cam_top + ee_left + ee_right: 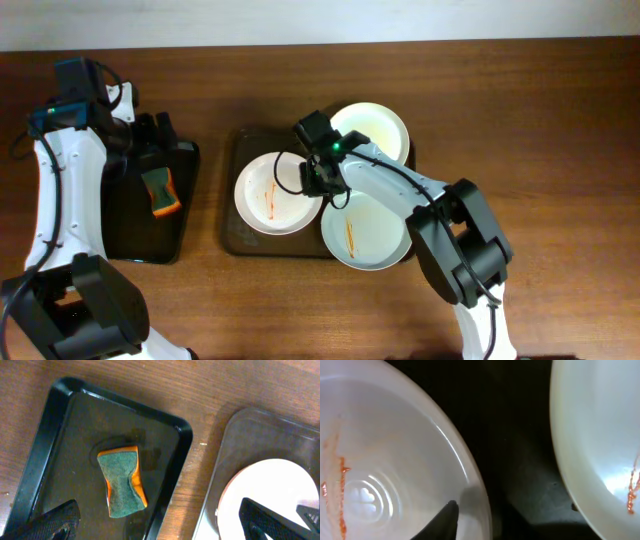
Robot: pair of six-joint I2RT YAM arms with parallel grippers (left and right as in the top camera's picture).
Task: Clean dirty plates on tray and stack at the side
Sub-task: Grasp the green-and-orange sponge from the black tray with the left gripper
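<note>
Three white plates lie on the brown-grey tray (232, 238). The left plate (272, 192) has orange-red streaks, the front right plate (368, 235) has one streak, and the back plate (372, 130) looks plain. My right gripper (318, 180) sits at the left plate's right rim. In the right wrist view one finger lies inside the rim of that plate (395, 455), the jaws (480, 517) still closing on it, and the other finger is lost against the dark tray. The front right plate (600, 435) is beside it. My left gripper (160, 527) is open above the black tray.
A narrow glossy black tray (125, 230) at the left holds a green and orange sponge (160, 191). The sponge (121, 485) lies just ahead of my left jaws. Bare wood separates the two trays. The brown-grey tray's corner (240, 435) and the left plate (280, 485) also show there.
</note>
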